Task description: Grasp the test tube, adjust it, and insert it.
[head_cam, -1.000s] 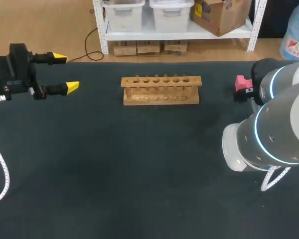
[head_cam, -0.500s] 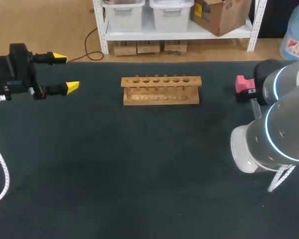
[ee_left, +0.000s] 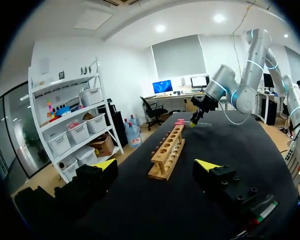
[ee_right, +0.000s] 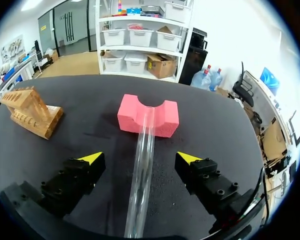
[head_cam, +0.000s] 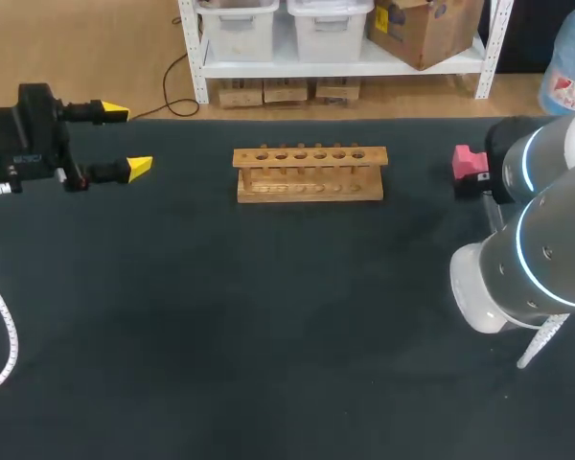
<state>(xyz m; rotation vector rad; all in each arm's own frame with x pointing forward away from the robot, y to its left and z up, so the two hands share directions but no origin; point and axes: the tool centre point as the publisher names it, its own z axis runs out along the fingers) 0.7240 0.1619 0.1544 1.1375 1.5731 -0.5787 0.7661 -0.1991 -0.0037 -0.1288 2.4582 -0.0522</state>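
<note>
In the head view the left end effector (head_cam: 125,140) hung at the upper left of the frame, its fingers spread wide on nothing. It was well apart from the wooden rack (head_cam: 310,172) at upper centre. The pink foam block (head_cam: 468,163) sat at the right, half behind the bulky right arm (head_cam: 537,249). That arm hid its own end effector, and the test tube could only just be picked out here.

In the left wrist view the rack (ee_left: 168,150) stood ahead of the spread fingers. Far beyond it the right arm (ee_left: 240,75) bent down over the block (ee_left: 180,121) — too small to read a grip.

In the right wrist view the right end effector (ee_right: 139,158) was spread. The test tube (ee_right: 145,135) lay between its fingers, touching neither, with its far end in the block's (ee_right: 160,120) notch.

The risks, as I judge them: an off-centre closure could nudge the round glass so it rolls out of the notch or across the worktop (ee_right: 90,90). A hard pinch might crack it, and a tilted hold would catch the rack's holes.

The tube's near end ran out of view under the wrist, so where it rested was unclear.
</note>
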